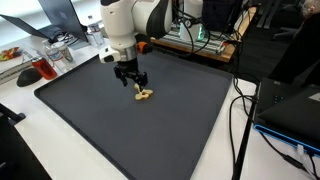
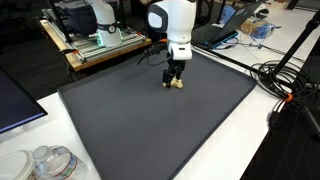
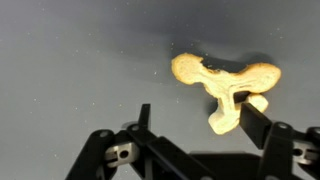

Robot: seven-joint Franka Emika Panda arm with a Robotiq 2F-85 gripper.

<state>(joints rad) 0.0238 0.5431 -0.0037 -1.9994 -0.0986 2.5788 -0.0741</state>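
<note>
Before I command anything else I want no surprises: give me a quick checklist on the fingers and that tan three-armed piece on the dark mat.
1. The fingers spread apart: ok.
2. The tan three-armed piece lying flat on the dark grey mat: ok.
3. Piece's lower arm clear of the nearer finger: cannot tell, they sit very close.
4. Piece well inside the mat's edges in both exterior views: ok.

Pretty even overhead room light in both exterior views, so the dark mat point(image 1: 190, 125) looks flat, with a mild sheen toward its far edge. The wrist view is dimmer, grainy and soft, with a fuzzy shadow beside the tan piece point(image 3: 225, 82).
</note>
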